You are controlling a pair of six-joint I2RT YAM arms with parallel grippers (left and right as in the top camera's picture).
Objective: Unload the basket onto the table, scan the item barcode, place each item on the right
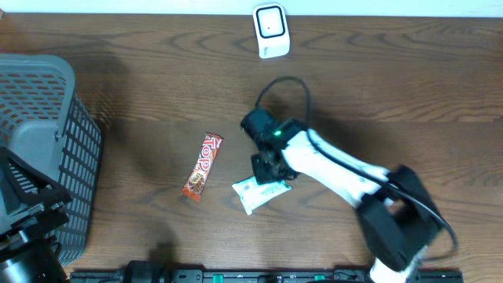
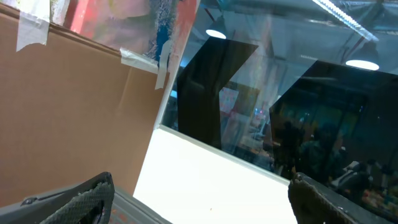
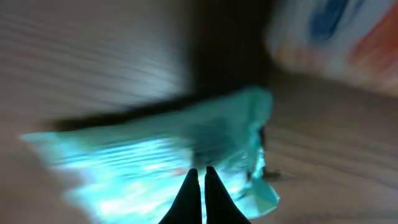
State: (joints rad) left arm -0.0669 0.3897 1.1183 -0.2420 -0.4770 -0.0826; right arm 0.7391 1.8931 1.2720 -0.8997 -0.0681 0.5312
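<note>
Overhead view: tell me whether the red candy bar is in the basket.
No, the candy bar lies on the wooden table, apart from the gray basket.

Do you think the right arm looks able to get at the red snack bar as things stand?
Probably yes: the red snack bar lies uncovered close beside the right tool, nothing between them, though its jaws are shut.

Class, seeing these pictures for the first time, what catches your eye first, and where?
The shut right gripper of the white-and-black arm sits over a teal-and-white plastic packet at the centre of the wooden table. Left of it lies a red-orange wrapped candy bar; a grey plastic basket fills the left edge.
</note>
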